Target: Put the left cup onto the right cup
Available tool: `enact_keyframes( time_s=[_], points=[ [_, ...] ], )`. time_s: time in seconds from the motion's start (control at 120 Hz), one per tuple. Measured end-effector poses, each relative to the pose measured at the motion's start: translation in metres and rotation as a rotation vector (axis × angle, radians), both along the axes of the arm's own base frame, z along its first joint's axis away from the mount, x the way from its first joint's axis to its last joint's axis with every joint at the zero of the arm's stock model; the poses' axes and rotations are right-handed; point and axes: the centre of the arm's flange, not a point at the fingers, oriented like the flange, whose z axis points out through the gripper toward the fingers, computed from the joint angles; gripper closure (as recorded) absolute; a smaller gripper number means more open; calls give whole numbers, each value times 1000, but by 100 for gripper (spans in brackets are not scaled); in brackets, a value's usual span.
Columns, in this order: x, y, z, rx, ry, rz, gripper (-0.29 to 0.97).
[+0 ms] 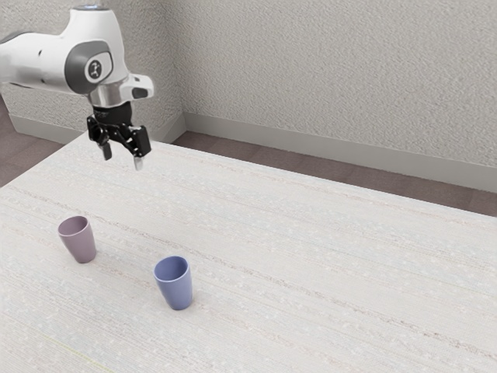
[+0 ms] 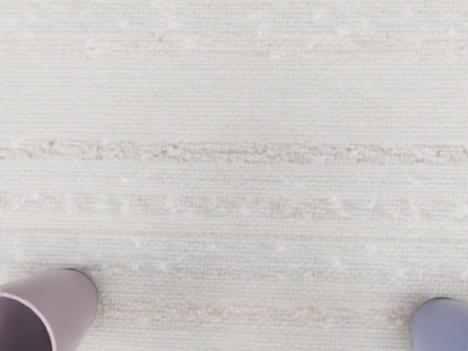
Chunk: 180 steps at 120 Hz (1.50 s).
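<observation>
The pincer [image 1: 123, 156] hangs above the bench [image 1: 326, 256], its fingers apart and holding nothing. The mauve cup [image 1: 77, 238] stands upright on the bench at the exterior view's left, well below the pincer. The blue cup [image 1: 172, 282] stands upright near it, not touching, toward the exterior view's right.

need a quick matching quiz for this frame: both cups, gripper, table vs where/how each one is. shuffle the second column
Things:
1. mauve cup
2. blue cup
3. gripper
4. table

Places and states:
A. in the air above the table, jaws open, holding nothing
B. upright, the cup nearer the exterior view's left
C. pale wood grain, bears both cups
D. upright, the cup nearer the exterior view's right

Pairs: 1-B, 2-D, 3-A, 4-C.
</observation>
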Motion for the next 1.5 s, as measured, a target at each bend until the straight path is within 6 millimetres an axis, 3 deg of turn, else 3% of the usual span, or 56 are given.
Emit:
enact_keyframes(
  time_s=[0.167, 0.733, 1.117, 1.5],
  points=[
    [-2, 17, -7, 1, 1, 16, 0],
    [-40, 64, -46, -9, -8, 82, 0],
    [-50, 100, -61, -11, -3, 149, 0],
    [-51, 103, -93, -20, 30, 155, 0]
  ],
)
